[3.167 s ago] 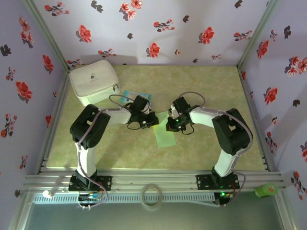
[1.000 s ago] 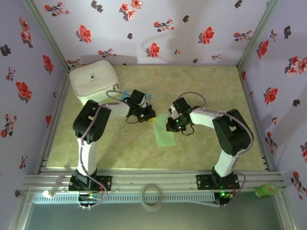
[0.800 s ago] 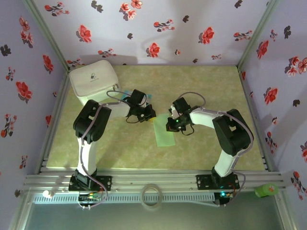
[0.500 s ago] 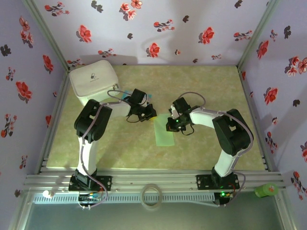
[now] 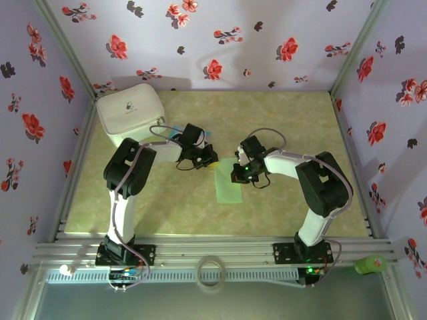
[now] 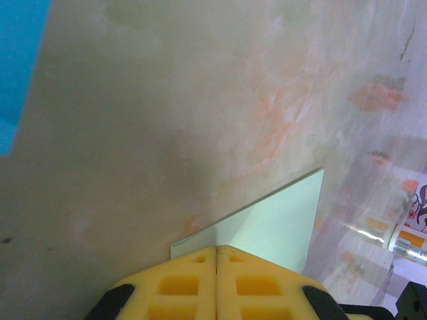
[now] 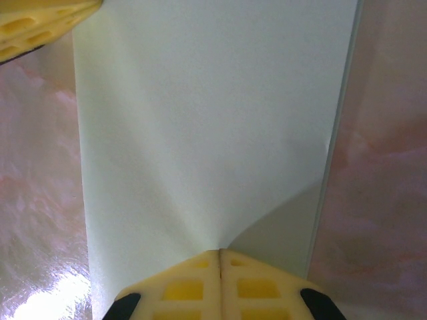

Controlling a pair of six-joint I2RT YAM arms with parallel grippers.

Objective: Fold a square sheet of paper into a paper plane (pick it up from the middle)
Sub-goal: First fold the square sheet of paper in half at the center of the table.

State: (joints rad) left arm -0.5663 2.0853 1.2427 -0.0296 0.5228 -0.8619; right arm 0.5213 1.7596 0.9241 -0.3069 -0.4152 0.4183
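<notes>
The square sheet of paper (image 5: pixel 229 185) lies on the tabletop (image 5: pixel 287 120) between the 2 arms. It is folded into a narrow pale green strip that runs toward the near edge.

The left arm (image 5: pixel 125 175) rises from its base and bends at the elbow. Its forearm reaches right and away, and the wrist tips down so the left jaws stand at the strip's far left corner. In the left wrist view the 2 yellow fingertips (image 6: pixel 190 277) are pressed together with no gap, and the paper's corner (image 6: pixel 273 220) runs right up to them. Whether they pinch it or only press on it, I cannot tell. A blue packet (image 6: pixel 17 60) lies beyond on the tabletop, apart from the paper.

The right arm (image 5: pixel 325 183) stands much the same way: up from its base, bent at the elbow, forearm reaching left, wrist pitched down over the strip's right side. The right jaws are closed tight, their fingertips (image 7: pixel 190 277) set on the paper's surface (image 7: pixel 213 120). Faint creases fan out from them and a grey shadow lies just to their right. I cannot tell whether a layer is gripped. The left arm's yellow fingers (image 7: pixel 40 27) meet the paper's corner at the top left of that view.

A white pouch (image 5: pixel 130 113) sits in the far left corner, well apart from the paper.
</notes>
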